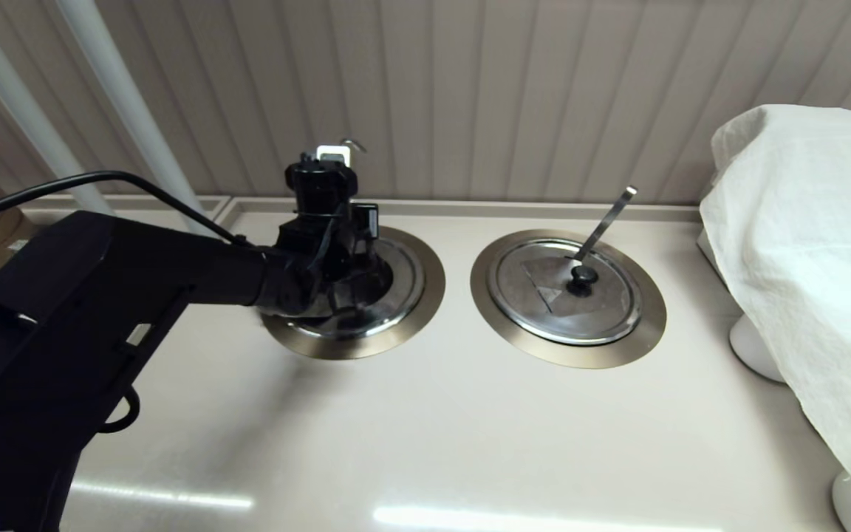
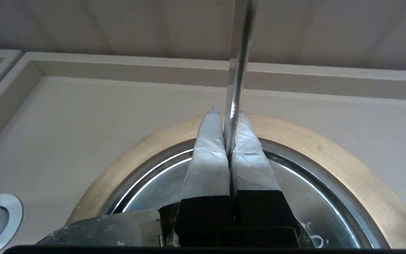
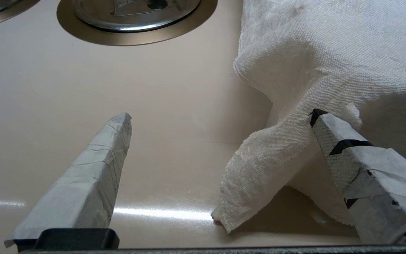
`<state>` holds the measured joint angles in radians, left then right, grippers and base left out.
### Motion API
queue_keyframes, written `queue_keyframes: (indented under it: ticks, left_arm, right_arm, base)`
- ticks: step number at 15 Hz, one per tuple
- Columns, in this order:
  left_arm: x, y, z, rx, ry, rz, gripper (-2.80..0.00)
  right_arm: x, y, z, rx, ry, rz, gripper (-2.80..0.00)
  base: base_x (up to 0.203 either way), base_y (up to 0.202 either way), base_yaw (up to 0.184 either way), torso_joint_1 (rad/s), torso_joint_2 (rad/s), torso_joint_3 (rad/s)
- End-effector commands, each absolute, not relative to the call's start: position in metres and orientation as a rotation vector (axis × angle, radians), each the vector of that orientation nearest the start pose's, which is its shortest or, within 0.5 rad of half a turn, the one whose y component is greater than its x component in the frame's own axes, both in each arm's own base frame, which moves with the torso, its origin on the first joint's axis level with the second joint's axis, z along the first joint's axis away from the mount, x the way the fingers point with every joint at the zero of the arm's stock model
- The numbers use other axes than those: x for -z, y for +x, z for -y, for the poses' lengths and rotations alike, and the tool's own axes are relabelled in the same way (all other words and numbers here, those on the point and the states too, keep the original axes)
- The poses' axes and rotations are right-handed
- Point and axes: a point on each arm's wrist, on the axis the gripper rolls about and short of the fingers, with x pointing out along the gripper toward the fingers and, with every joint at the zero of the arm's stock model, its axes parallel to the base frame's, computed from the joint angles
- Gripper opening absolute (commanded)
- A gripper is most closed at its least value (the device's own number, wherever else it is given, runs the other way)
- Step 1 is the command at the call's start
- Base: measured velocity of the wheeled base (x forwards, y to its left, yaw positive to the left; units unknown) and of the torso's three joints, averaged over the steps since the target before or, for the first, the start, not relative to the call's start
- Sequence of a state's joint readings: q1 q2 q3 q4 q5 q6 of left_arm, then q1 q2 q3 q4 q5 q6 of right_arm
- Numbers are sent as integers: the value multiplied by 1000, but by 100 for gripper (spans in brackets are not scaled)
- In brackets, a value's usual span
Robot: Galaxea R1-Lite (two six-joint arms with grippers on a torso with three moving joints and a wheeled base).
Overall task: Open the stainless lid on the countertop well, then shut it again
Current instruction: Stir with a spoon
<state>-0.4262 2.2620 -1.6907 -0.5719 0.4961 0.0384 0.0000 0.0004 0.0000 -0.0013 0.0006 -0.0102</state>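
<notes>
The stainless lid [image 1: 405, 284] lies flat in the countertop well, whose bronze-grey flange [image 1: 434, 284] rings it at the left. My left gripper [image 1: 340, 292] hangs over the lid's centre and hides the knob. In the left wrist view its taped fingers [image 2: 206, 158] are pressed together over the lid [image 2: 150, 187] and flange [image 2: 330, 148]. The straight steel utensil handle [image 2: 238, 70] runs into the slit between the tips of the left gripper [image 2: 228, 114]. My right gripper [image 3: 222, 114] is parked open low over the counter, beside the cloth.
The twin lid [image 1: 566, 292] with the slanted handle [image 1: 606, 218] sits to the right in its own ring. A white cloth [image 1: 802, 258] drapes over something at the far right, close to my right fingers [image 3: 347, 151]. A raised ledge and wall lie behind the wells.
</notes>
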Motion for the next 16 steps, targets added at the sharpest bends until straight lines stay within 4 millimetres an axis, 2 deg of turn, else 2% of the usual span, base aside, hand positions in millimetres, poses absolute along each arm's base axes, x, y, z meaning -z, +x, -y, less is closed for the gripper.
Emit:
queue_keyframes:
  ticks: [1, 3, 6, 10, 12, 16]
  left_arm:
    - [-198, 441, 194, -53, 13, 2, -280]
    - [-203, 433, 206, 18, -52, 8, -280]
    - [-206, 429, 205, 26, -68, 2, -280]
    - [-179, 427, 189, 15, 80, -94, -280]
    - [-182, 422, 179, 52, 96, -103, -280]
    - [-185, 436, 174, -25, 104, -75, -280]
  right_arm:
    - [-76, -23, 0, -2, -11, 0, 0]
    - [-76, -23, 0, -2, -11, 0, 0]
    - [-76, -23, 0, -2, -11, 0, 0]
    - [-76, -23, 0, -2, -11, 0, 0]
    - [-76, -23, 0, -2, -11, 0, 0]
    - [-76, -23, 0, -2, -11, 1, 0]
  base:
    - [0, 0, 0, 0, 0, 0]
    - [0, 0, 0, 0, 0, 0]
    - [0, 0, 0, 0, 0, 0]
    - [0, 0, 0, 0, 0, 0]
    - [0, 0, 0, 0, 0, 0]
    - [0, 0, 0, 0, 0, 0]
